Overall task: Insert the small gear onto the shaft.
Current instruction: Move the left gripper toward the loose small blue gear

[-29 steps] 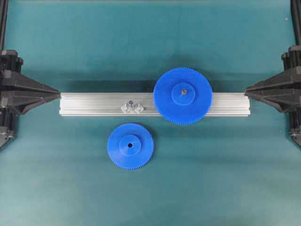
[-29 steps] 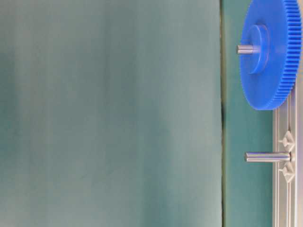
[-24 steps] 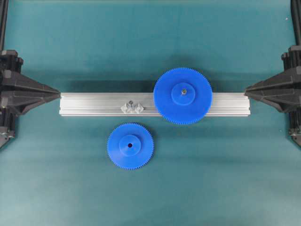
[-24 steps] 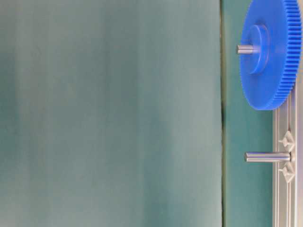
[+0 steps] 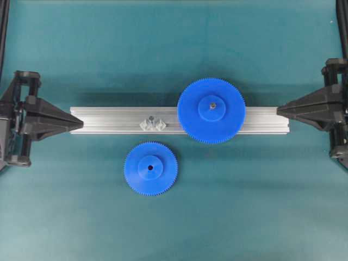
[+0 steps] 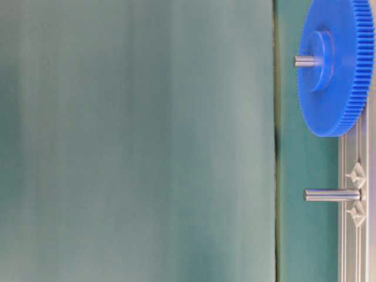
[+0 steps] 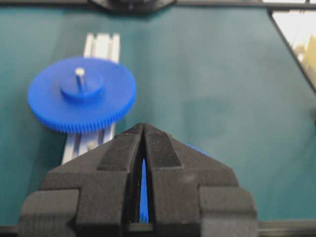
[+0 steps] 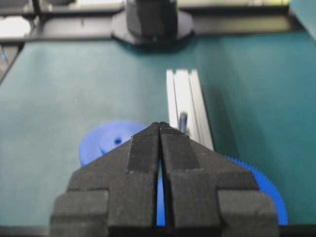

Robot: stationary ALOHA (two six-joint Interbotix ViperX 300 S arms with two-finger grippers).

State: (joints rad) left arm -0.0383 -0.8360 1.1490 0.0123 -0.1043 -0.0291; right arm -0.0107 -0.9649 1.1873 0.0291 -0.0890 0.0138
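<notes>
I am at the very start of the job: nothing is picked up yet, and the small gear (image 5: 150, 168) lies flat on the desk (image 5: 163, 43), just in front of the rail (image 5: 109, 120) and well apart from both arms.

On the left, my left gripper (image 5: 80, 122) points at the left end of the rail with its black, wedge-shaped fingers (image 7: 118, 153) pressed together, holding nothing. Their pads look like coarse foam or rubber in the wrist view.

The rail is a long, pale, grooved aluminium bar with a dull brushed look. On it, left of centre, stands the shaft (image 6: 331, 194), a thin, smooth grey metal pin rising from a small shiny faceted base. It is bare.

The small gear is bright blue plastic, a round disc with fine teeth all round, a raised round hub and a dark centre hole. It sits almost directly in front of the shaft.

Further right, the large gear (image 5: 211, 111) of the same blue plastic is already seated on its own pin on the rail.

At the far right, my right gripper (image 5: 279, 110) is also closed and empty, aimed at the rail's right end.

Next, I judge, one gripper must open and come down over the small gear. The disc is thin and flat, so the hub looks the easier hold, and the hole must stay level to meet the pin.
</notes>
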